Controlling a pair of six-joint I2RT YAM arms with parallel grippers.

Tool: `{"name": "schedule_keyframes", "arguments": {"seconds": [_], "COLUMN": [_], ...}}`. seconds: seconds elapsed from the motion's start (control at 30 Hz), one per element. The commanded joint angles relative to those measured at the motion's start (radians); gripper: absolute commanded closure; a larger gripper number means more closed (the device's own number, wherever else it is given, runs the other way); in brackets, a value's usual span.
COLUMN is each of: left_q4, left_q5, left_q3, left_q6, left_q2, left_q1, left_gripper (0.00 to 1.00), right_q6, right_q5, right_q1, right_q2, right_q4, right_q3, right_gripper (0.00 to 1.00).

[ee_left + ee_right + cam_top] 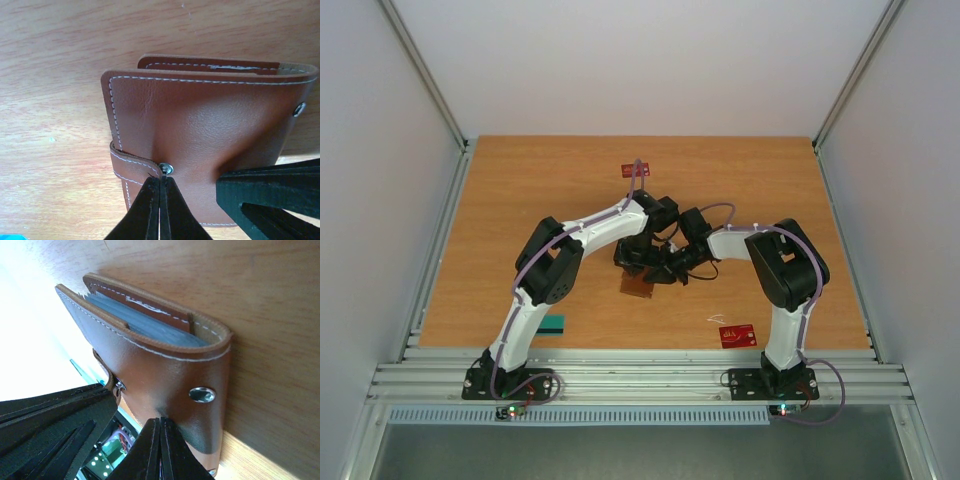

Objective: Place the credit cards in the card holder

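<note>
The brown leather card holder (637, 287) lies at the table's middle, under both grippers. In the left wrist view the card holder (200, 120) takes up the middle and right of the frame. My left gripper (161, 179) is shut, its tips pinching the end of the snap tab (135, 162) beside the stud. In the right wrist view the card holder (160, 370) gapes a little and shows grey-blue lining (145, 325). My right gripper (161, 421) is shut, its tips pressed on the cover. Loose cards: one red (638, 170), one red (738, 335), one teal (553, 324).
The wooden table (520, 200) has white walls on three sides and a metal rail (640, 372) along the near edge. The far red card lies partly under the left arm's cable. The two wrists crowd together over the holder.
</note>
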Motion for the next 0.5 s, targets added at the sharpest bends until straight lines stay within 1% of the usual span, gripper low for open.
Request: {"name": "schedule_keyframes", "arguments": {"seconds": [0.0, 0.47], "left_q4": [0.007, 0.010], "left_q5": [-0.017, 0.008], "left_q3": [0.034, 0.050], "left_q6": [0.008, 0.000], "left_q2": [0.030, 0.028], "left_q1": [-0.008, -0.005], "left_gripper": [1.00, 1.00], "right_q6": [0.066, 0.057], "right_q5": [0.202, 0.200], "right_q1": [-0.003, -0.004], "right_q2": [0.126, 0.133], "right_q4": [-0.124, -0.134], "right_q3": [-0.059, -0.046], "right_gripper": [0.96, 0.96]}}
